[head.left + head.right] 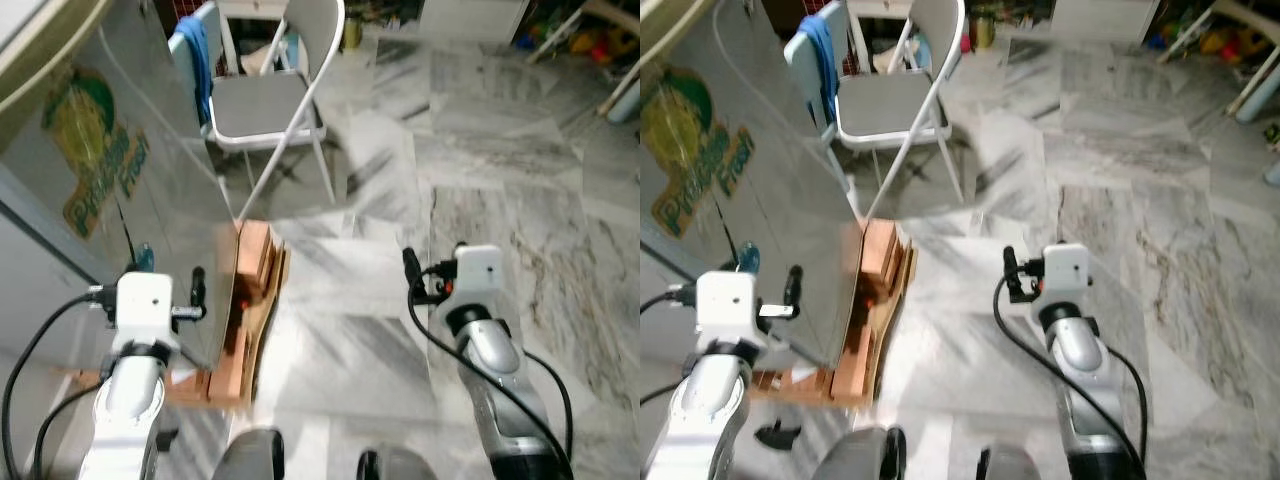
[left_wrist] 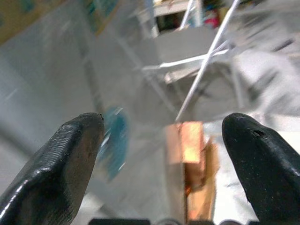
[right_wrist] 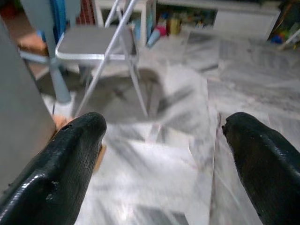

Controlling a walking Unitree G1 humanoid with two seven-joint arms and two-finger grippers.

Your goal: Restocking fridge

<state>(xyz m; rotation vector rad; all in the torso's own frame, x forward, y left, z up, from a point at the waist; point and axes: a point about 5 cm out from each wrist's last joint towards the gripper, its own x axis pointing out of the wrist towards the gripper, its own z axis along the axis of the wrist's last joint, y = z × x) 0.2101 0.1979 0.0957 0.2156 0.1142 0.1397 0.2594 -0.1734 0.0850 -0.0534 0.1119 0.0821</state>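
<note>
The left gripper [image 2: 161,140] is held forward at the robot's left, its two black fingers [image 2: 61,164] spread wide apart with nothing between them. Straight ahead of it, close but not touched, stands the grey fridge [image 1: 150,190] side with a green and yellow sticker [image 1: 95,155] — and against the fridge's foot reddish-brown blocks on a wooden board are seen, lying on the floor just beyond and to the right of the fingertips. In the left wrist view the blocks are framed in the gap between the fingers, and a blurred teal patch [image 2: 115,140] on the grey panel is shown beside them; what it is cannot be told.

The right gripper [image 3: 164,145] is raised over bare marble floor [image 1: 500,200], well apart from the fridge, its fingers likewise apart and empty. Further off, a grey folding chair [image 1: 265,105] is seen with a blue cloth [image 1: 195,55] draped over the light-blue chair beside it. The head views are blurred, while the right wrist view shows the chair's legs more plainly.
</note>
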